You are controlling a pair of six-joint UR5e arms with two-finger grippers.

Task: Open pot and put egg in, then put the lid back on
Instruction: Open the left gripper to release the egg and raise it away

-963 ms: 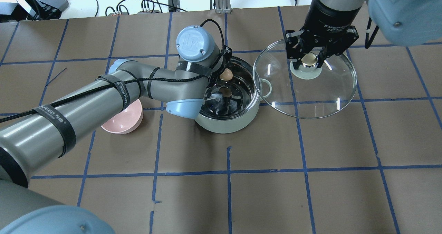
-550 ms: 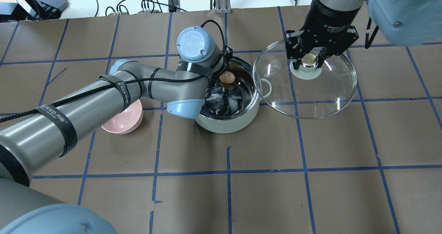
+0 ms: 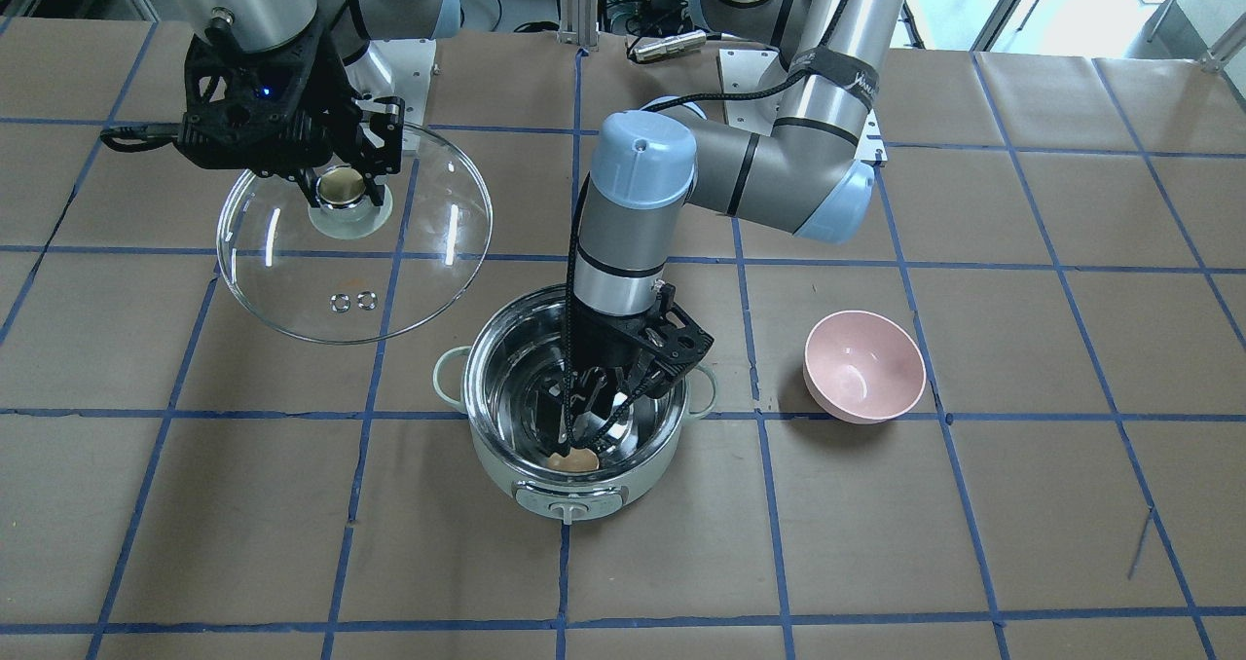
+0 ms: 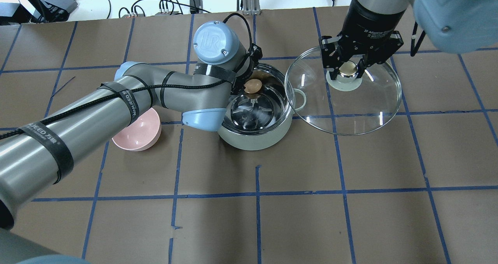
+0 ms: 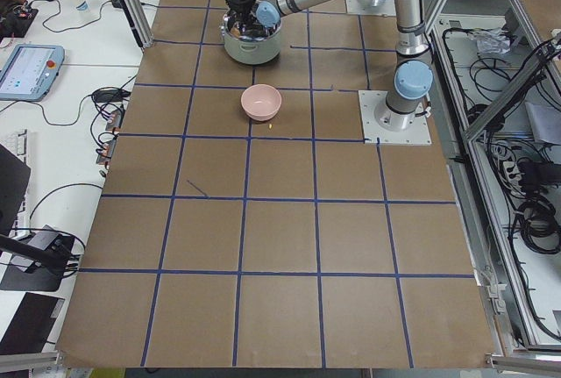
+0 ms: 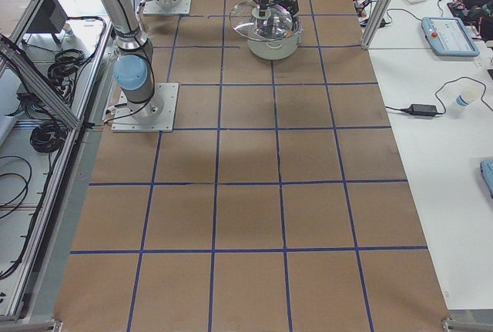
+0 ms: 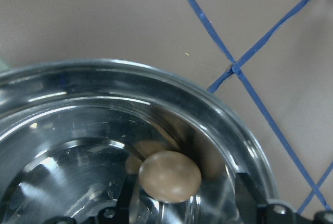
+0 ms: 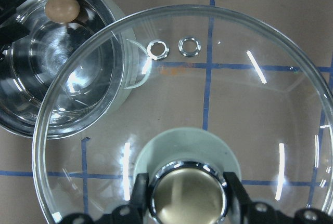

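The mint-green pot (image 4: 256,141) stands open on the table, its control knob (image 3: 572,510) on the far side from the robot. The brown egg (image 4: 253,85) lies inside it by the steel wall; it also shows in the front view (image 3: 572,460) and the left wrist view (image 7: 169,176). My left gripper (image 3: 596,415) reaches down into the pot, jaws wider than the egg, open. My right gripper (image 4: 348,68) is shut on the knob of the glass lid (image 4: 350,112). It holds the lid level in the air to the right of the pot, also in the right wrist view (image 8: 234,104).
A pink bowl (image 4: 136,133) sits on the table left of the pot, under my left forearm. Brown paper with blue tape lines covers the table. Cables lie along the far edge.
The egg went down from just over the rim to the pot's floor by the wall. My left wrist has since lifted. The right gripper and lid have barely moved.
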